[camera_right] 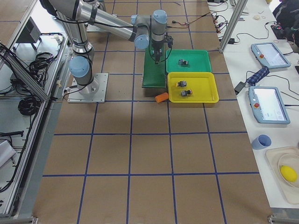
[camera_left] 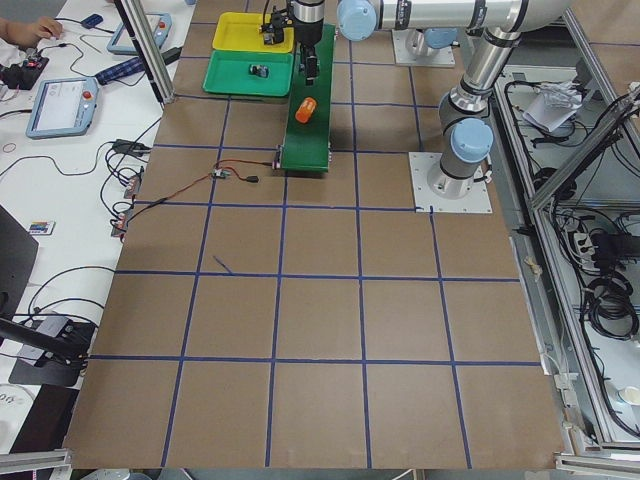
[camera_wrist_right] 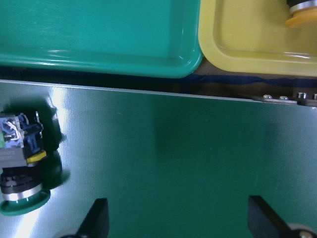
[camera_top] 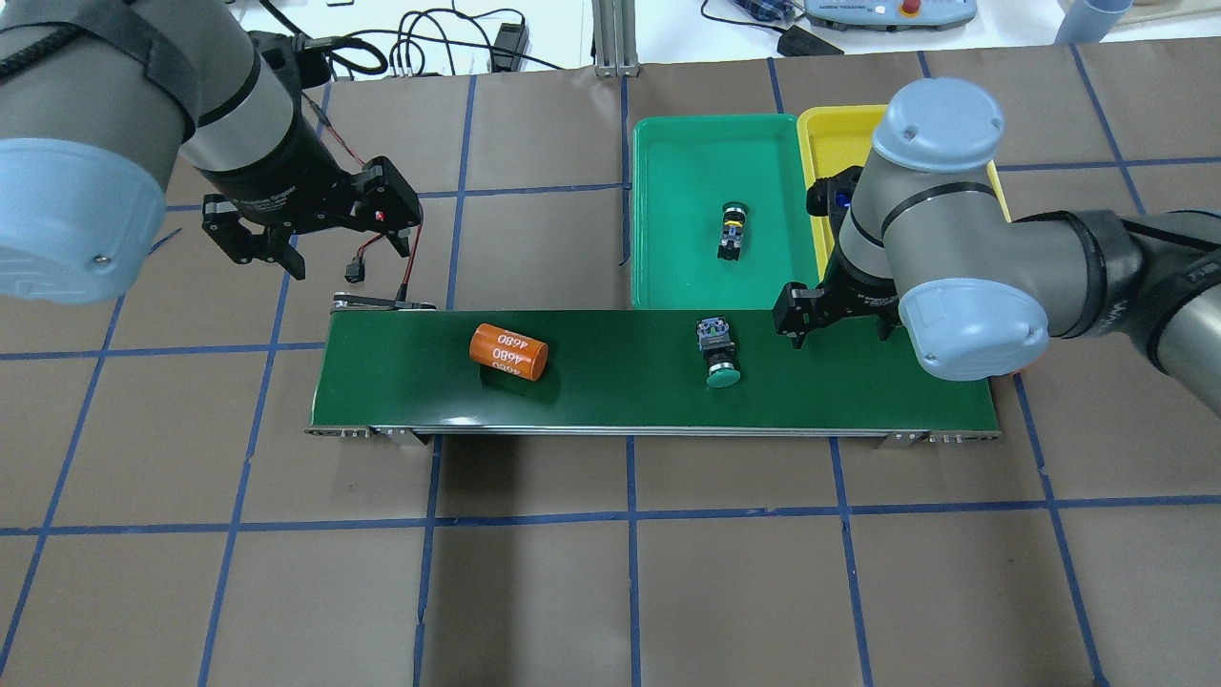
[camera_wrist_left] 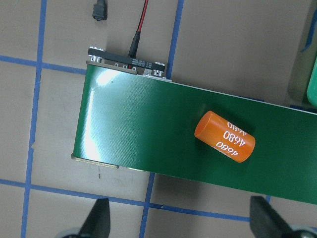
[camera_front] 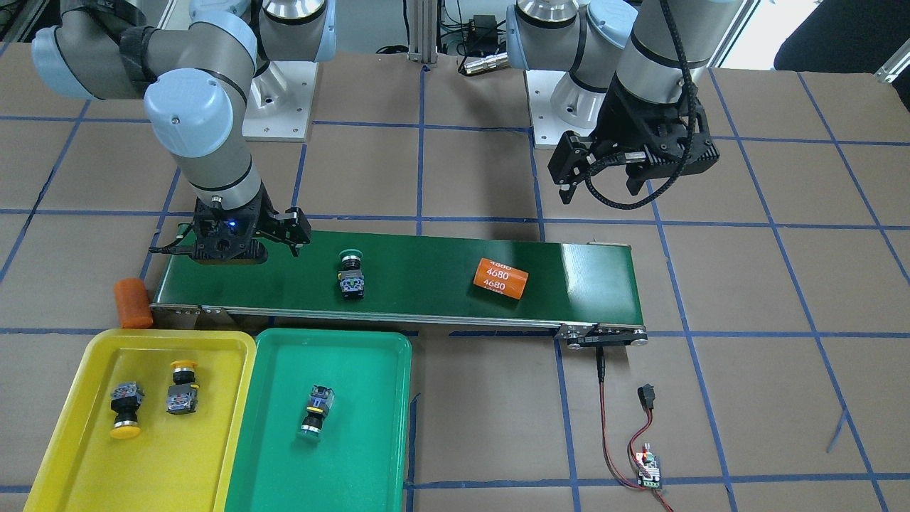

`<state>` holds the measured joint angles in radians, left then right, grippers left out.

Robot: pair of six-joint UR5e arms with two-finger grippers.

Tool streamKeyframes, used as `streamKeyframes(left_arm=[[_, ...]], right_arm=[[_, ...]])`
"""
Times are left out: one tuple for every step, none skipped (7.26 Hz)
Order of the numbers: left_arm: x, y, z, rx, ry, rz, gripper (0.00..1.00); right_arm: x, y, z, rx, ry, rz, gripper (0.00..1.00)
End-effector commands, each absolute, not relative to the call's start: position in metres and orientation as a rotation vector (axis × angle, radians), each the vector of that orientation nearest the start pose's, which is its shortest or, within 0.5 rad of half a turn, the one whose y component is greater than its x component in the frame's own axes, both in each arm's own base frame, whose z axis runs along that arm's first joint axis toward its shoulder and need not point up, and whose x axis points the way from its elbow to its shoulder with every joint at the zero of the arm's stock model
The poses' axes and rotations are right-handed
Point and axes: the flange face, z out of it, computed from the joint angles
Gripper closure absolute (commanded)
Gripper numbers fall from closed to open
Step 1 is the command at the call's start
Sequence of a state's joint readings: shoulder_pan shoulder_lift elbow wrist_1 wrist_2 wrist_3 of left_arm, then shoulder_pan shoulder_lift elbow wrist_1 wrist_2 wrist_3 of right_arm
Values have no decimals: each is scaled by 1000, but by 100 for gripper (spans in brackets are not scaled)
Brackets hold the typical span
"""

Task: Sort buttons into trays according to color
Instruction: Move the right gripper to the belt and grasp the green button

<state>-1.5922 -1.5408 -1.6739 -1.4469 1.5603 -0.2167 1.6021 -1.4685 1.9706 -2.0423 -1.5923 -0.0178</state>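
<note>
One green button [camera_front: 350, 274] lies on its side on the conveyor belt [camera_front: 426, 291]; it also shows in the overhead view [camera_top: 717, 351] and at the left edge of the right wrist view [camera_wrist_right: 20, 168]. A second green button [camera_front: 315, 412] lies in the green tray [camera_front: 370, 455]. Two yellow buttons [camera_front: 125, 407] [camera_front: 183, 386] lie in the yellow tray [camera_front: 64, 455]. My right gripper [camera_top: 838, 324] [camera_wrist_right: 181, 223] is open and empty, low over the belt end by the trays, beside the belt's button. My left gripper [camera_top: 305, 224] [camera_wrist_left: 181, 225] is open and empty, raised over the belt's other end.
An orange cylinder marked 4680 [camera_front: 500, 278] lies on the belt, below my left gripper's camera [camera_wrist_left: 224, 136]. Another orange cylinder [camera_front: 133, 302] lies on the table off the belt end by the yellow tray. A red-black cable and small circuit board [camera_front: 648, 469] lie near the belt's motor end.
</note>
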Motion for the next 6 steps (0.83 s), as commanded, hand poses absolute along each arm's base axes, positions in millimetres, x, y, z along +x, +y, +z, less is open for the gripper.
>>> streamKeyframes(left_arm=[[-146,-478,459,-331,3139,-72,0],[-146,-475,459,-328,3137,-73,0],[-145,-479,457,-316,3130,-79,0],[-145,-474,468,-261,3133,-137,0],[-145,-475,475,-237,3136,-166,0],[-145,-473,472,-246,3137,-159,0]], right_arm=[[147,-479,294,-78,3162,48,0],[147,-478,294,-71,3161,46,0],[149,-478,294,-32,3154,45,0],[151,-478,294,-29,3136,46,0],[163,-481,293,-22,3108,-9,0],[178,-480,286,-26,3107,-8,2]])
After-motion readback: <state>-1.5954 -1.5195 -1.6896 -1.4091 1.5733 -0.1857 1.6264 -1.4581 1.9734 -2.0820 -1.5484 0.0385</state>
